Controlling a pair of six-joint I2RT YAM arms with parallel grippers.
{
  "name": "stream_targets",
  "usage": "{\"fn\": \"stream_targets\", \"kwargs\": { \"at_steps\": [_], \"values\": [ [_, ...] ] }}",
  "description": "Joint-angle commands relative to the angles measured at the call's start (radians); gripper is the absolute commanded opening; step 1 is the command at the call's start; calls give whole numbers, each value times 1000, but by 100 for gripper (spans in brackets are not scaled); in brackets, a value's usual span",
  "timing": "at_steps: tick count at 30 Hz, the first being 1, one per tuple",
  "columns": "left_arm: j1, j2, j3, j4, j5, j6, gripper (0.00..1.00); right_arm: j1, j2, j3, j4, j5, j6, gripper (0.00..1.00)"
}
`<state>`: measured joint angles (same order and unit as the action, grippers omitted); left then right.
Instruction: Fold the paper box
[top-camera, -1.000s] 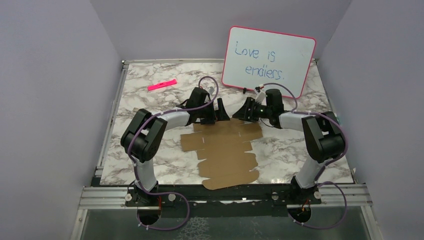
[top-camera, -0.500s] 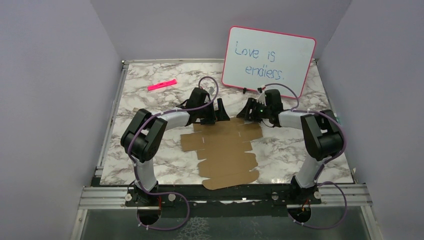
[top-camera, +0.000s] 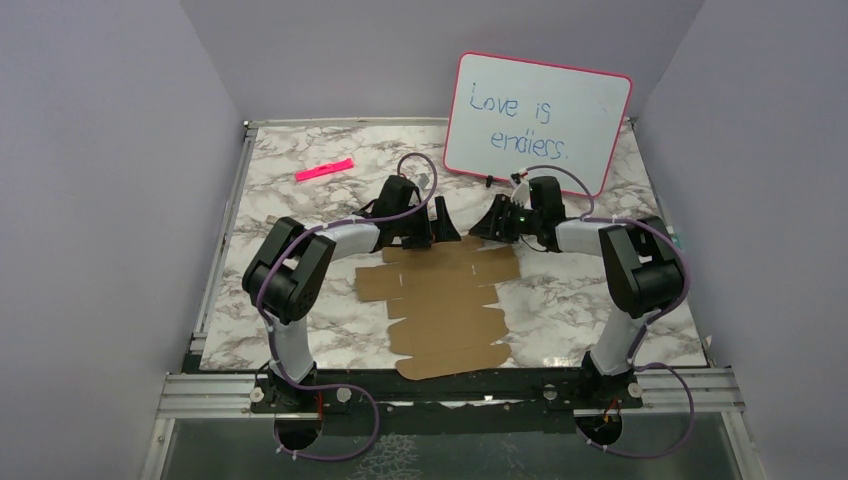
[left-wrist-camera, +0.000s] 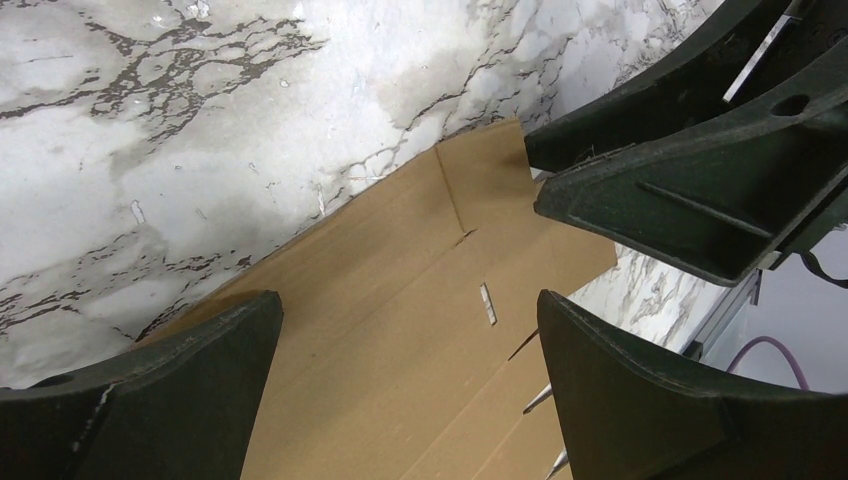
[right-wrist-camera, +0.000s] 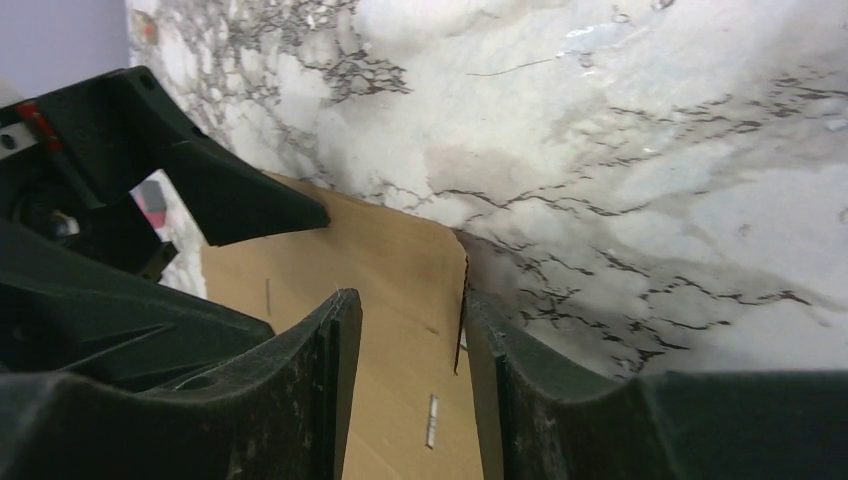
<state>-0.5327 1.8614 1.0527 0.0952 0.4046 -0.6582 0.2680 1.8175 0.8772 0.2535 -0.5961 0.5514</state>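
Observation:
The paper box (top-camera: 445, 305) is a flat, notched brown cardboard sheet lying on the marble table (top-camera: 300, 210). Both grippers hang low over its far edge, facing each other. My left gripper (top-camera: 441, 222) is wide open, and the sheet (left-wrist-camera: 400, 300) shows between its fingers (left-wrist-camera: 150, 400) in the left wrist view. My right gripper (top-camera: 496, 221) is at the sheet's far right corner with its jaws partly narrowed and a gap between them. In the right wrist view its right finger (right-wrist-camera: 520, 390) sits against the sheet's edge (right-wrist-camera: 400, 270).
A pink-rimmed whiteboard (top-camera: 537, 122) leans at the back right, just behind the right gripper. A pink marker (top-camera: 324, 169) lies at the back left. Purple walls close in the table on three sides. The sheet's near end reaches the table's front rail (top-camera: 450, 385).
The right gripper's jaws have narrowed and it has shifted slightly at the corner. The cardboard sheet has slid a little to the left. The left arm has not moved.

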Motion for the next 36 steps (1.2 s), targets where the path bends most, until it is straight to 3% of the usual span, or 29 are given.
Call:
{"fn": "stream_targets", "kwargs": {
  "at_steps": [1, 24, 36],
  "values": [
    [-13, 27, -17, 18, 26, -11, 99, 7, -30, -4, 61, -101, 47, 46],
    [-18, 36, -15, 48, 45, -30, 99, 87, 85, 51, 35, -3, 23, 49],
    [-18, -162, 48, -158, -33, 64, 99, 88, -179, 25, -134, 105, -85, 55]
  ]
}}
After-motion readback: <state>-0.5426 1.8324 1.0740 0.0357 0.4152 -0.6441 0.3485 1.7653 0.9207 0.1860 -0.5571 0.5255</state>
